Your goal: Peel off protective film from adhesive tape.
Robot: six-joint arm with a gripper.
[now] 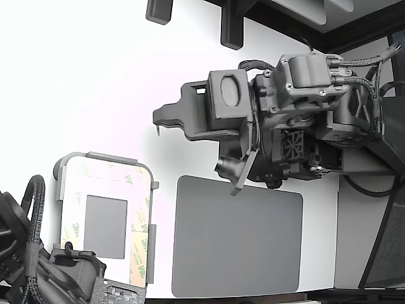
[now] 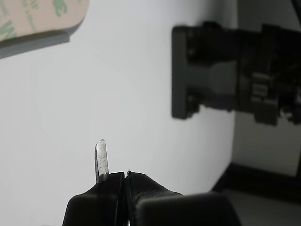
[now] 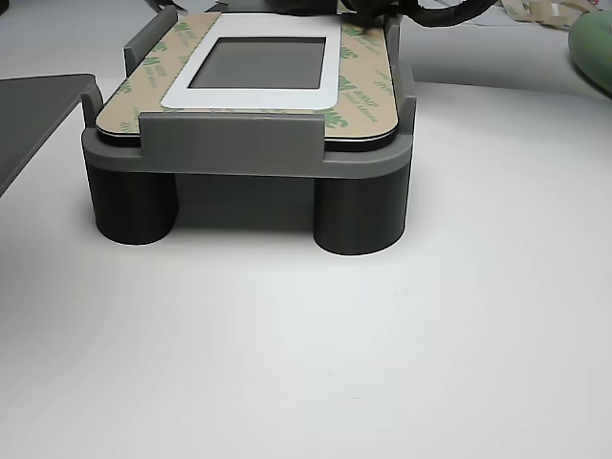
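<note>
The exterior view shows the whole layout. The grey fixture (image 1: 104,212) sits on the white table (image 1: 95,76), with the dark grey mat (image 1: 237,237) just beside it on the exterior view's right. The arm (image 1: 297,120) hangs above the mat's far edge, and its gripper (image 1: 157,130) extends toward the exterior view's left, ending above bare table, well apart from the fixture.

The other view alone shows the fixture side-on: it stands on round legs (image 3: 359,215) and holds a rounded plate (image 3: 253,88) between raised edge tabs. The protective film (image 3: 361,91), tan with green "3M" logos, lies flat in strips along the plate's borders, framing a small grey rectangle (image 3: 260,62) at the plate's centre. The adhesive tape beneath the film cannot be made out separately. No lifted corner of film is visible in this view.

The wrist view alone shows the tool tip closely: one thin metal fingertip (image 2: 101,160) projects from the black gripper body (image 2: 124,200). The jaws appear pressed together at a narrow seam, with nothing held between them. A second blade is not visible.

Relative to the fingertip, the film-covered plate corner (image 2: 35,16) lies well apart, at the edge of the wrist view, with bare table between them. A dark part of a robot arm reaches in over the table farther off.
</note>
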